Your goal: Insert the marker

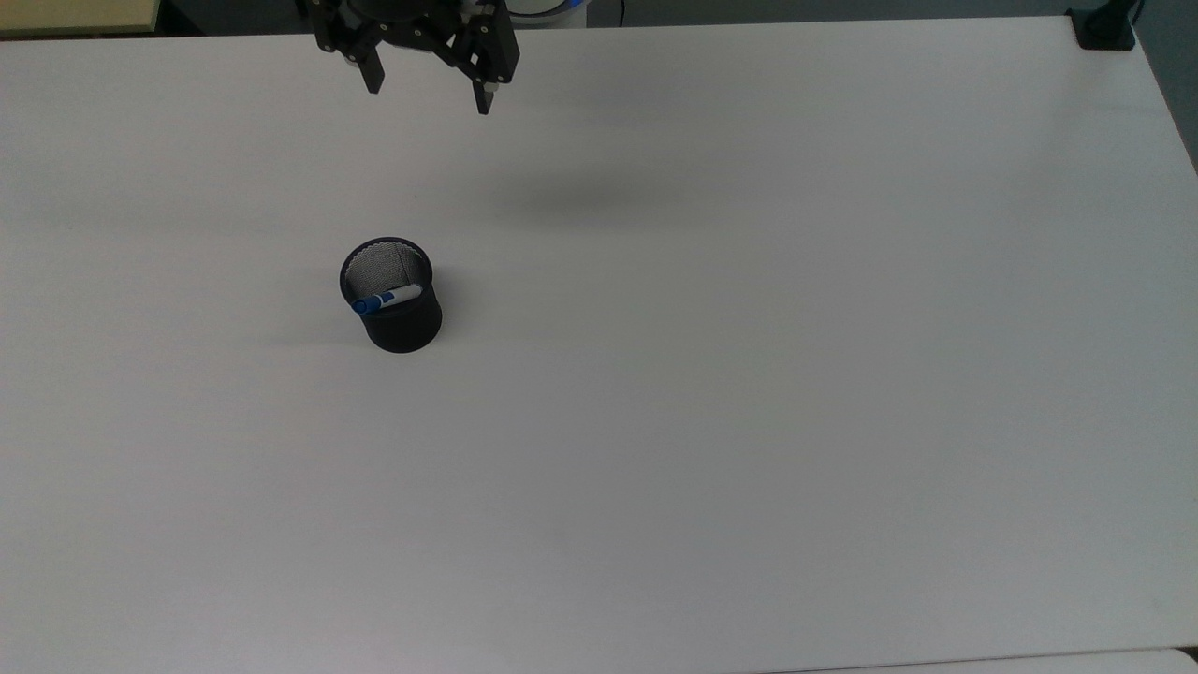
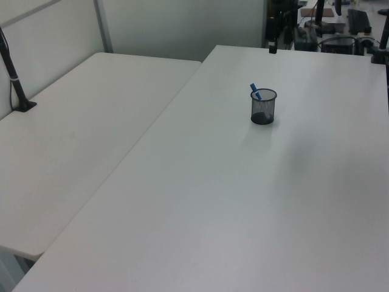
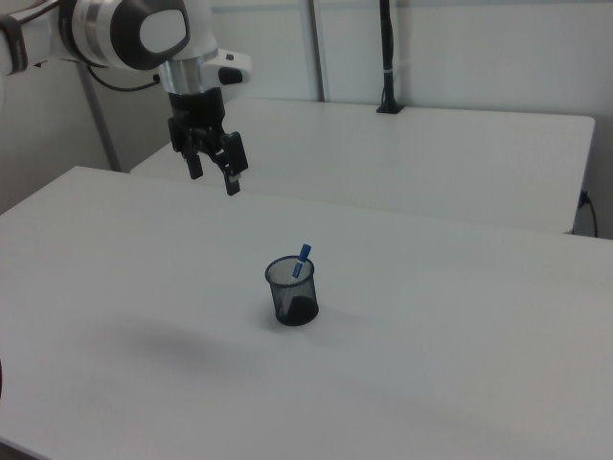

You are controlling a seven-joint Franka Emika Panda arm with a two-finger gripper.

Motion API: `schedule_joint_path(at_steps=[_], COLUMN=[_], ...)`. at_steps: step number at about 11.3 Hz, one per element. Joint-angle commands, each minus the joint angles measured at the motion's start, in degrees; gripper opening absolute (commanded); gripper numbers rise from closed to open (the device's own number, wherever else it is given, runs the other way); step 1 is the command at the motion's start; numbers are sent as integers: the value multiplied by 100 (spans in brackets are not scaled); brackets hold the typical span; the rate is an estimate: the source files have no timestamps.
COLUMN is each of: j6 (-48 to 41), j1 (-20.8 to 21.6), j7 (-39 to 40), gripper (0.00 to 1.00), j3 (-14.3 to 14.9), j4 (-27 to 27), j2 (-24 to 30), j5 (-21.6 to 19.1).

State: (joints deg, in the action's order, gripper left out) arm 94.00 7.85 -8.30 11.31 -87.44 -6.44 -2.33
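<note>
The marker (image 1: 385, 300) stands tilted inside the black mesh cup (image 1: 400, 316), its blue cap leaning on the rim; the marker (image 3: 303, 260) pokes above the cup (image 3: 292, 292) in the right view, and the marker (image 2: 255, 92) does the same above the cup (image 2: 263, 108) in the left view. My gripper (image 1: 429, 92) hangs open and empty at the top view's upper edge, well away from the cup. In the right view the gripper (image 3: 212, 176) is high above the table, up and to the left of the cup.
The white table (image 1: 749, 374) stretches wide around the cup. A black clamp (image 1: 1103, 28) sits at its far right corner in the top view. A second white table (image 2: 73, 134) adjoins it, with a black pole (image 2: 13, 76) clamped on.
</note>
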Motion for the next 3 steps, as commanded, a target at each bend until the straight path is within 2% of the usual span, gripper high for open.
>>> schedule_joint_path(at_steps=[1, 3], j6=[-101, -84], j1=[-20, -20], j7=[-49, -23], gripper=[100, 100], j3=[47, 47], j4=[-159, -316], j2=[204, 335], j5=[-21, -21])
